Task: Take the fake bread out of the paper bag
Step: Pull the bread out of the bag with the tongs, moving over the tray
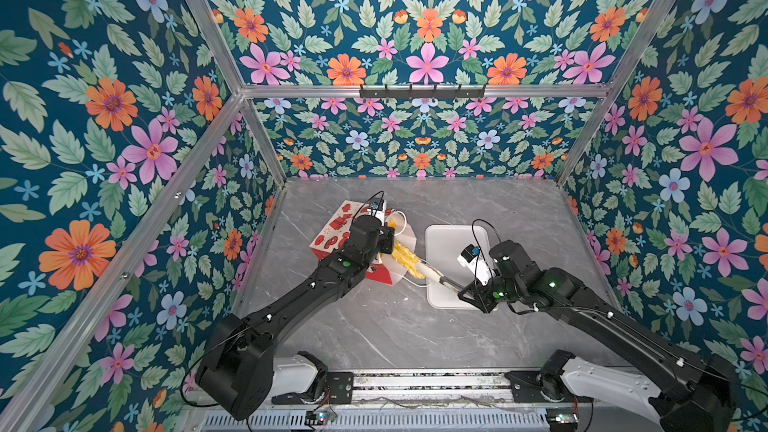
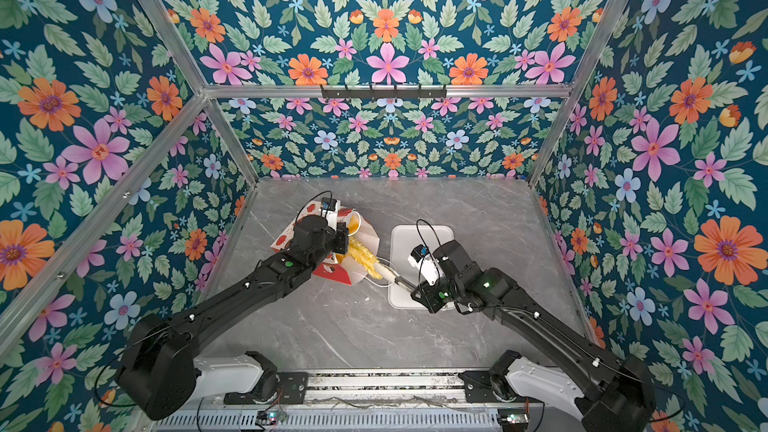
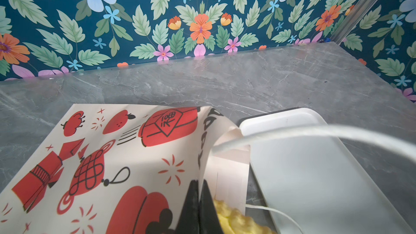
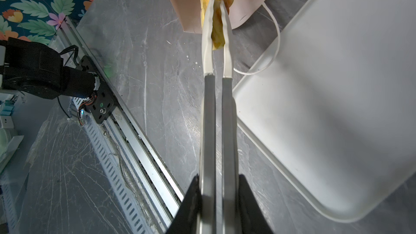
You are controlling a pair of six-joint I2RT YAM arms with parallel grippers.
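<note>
Right gripper (image 4: 219,180), clamped on tongs (image 4: 209,109) pinching fake bread (image 4: 217,32), should pull straight out while left gripper (image 3: 198,191), nipping the paper bag (image 3: 112,154), anchors it.

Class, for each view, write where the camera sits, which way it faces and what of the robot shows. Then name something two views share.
Both top views: high above the arm bases, looking down at the table; left arm and right arm show.
Left wrist: on its arm, facing across the paper bag toward the wall; the left gripper shows.
Right wrist: on its arm, facing along the tongs to the fake bread; the right gripper shows.
Shared: both wrist views show the white tray.
</note>
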